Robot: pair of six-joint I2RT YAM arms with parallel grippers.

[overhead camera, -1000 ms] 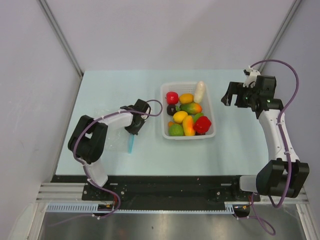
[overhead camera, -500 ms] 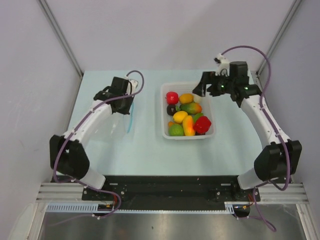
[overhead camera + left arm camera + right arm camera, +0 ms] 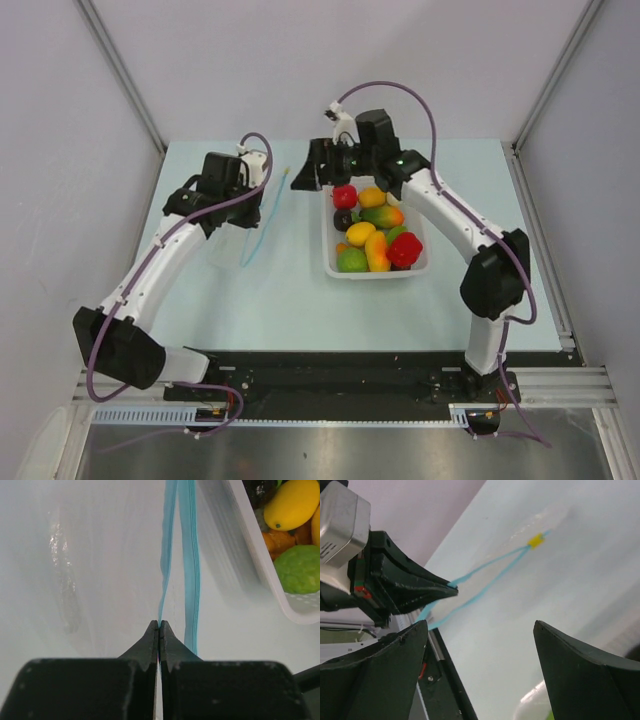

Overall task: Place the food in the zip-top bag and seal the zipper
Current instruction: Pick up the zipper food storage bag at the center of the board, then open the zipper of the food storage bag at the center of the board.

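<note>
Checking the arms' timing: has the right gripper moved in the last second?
Yes. The right gripper crossed from the white basket's right side to its far left corner.

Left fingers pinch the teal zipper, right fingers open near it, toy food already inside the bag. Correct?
Wrong on the food: it sits in the white basket, not the zip-top bag, as the top view shows. The left fingers do pinch the zipper; the right fingers are open.

L pincer (image 3: 159, 626) shut on zipper (image 3: 190, 555), lifted bag (image 3: 231, 247); R pincer (image 3: 304, 178) swung over beside it.
</note>
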